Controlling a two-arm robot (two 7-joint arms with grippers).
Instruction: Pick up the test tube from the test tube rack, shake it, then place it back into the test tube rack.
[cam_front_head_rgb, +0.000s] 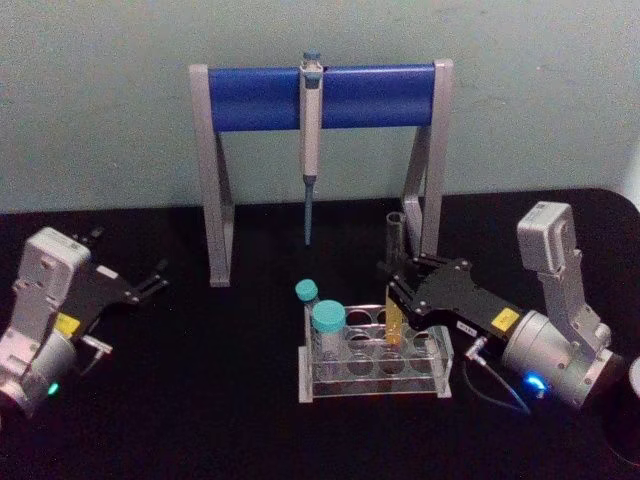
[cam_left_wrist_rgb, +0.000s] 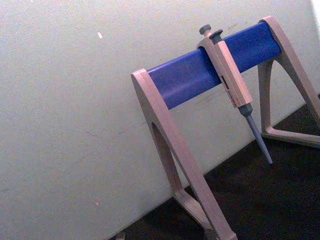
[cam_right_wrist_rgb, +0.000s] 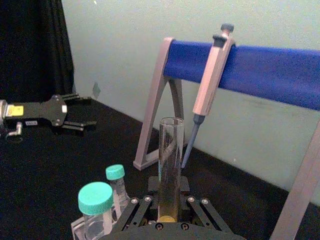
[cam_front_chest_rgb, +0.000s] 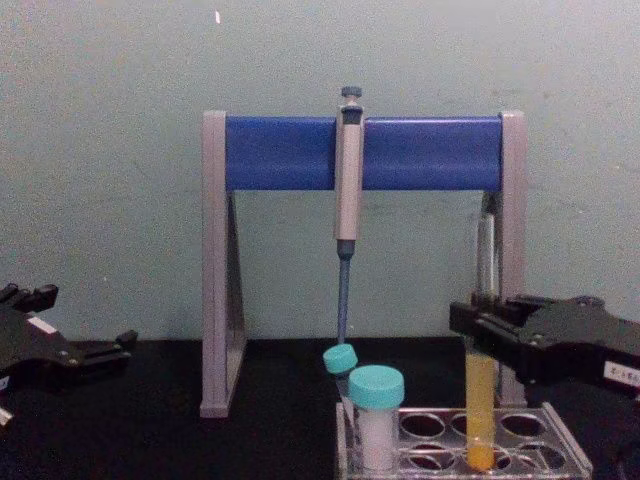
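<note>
The likeliest trouble is glass catching on plastic. The test tube (cam_front_head_rgb: 395, 238) stands upright with its round bottom down in a hole of the test tube rack (cam_front_head_rgb: 440, 378), directly beneath the right gripper (cam_front_head_rgb: 397, 292). Any sideways drift or wrist tilt while the bottom sits inside that hole would lever the tube against the rim. That could drag the light rack across the table or crack the glass.

The tube has no cap, and yellow liquid fills roughly its lower third. A hard shake, or a lean far from vertical, could fling liquid out of the open mouth. The hold is on smooth glass just above the liquid line, so a weak pinch may let the tube slip downward.

The teal-capped tubes (cam_front_head_rgb: 328, 320) stand in the rack just to the gripper's left, and a leg of the pipette stand (cam_front_head_rgb: 320, 97) rises close behind it. A wide swing could hit either of them.

The right arm reaches in from the right side, low over the table. Its gripper is roughly level and aimed at the rack, with the 2 fingers pressed against the tube from opposite sides. The left gripper (cam_front_head_rgb: 150, 282) is parked well apart on the far side of the rack, fingers spread and holding nothing.
</note>
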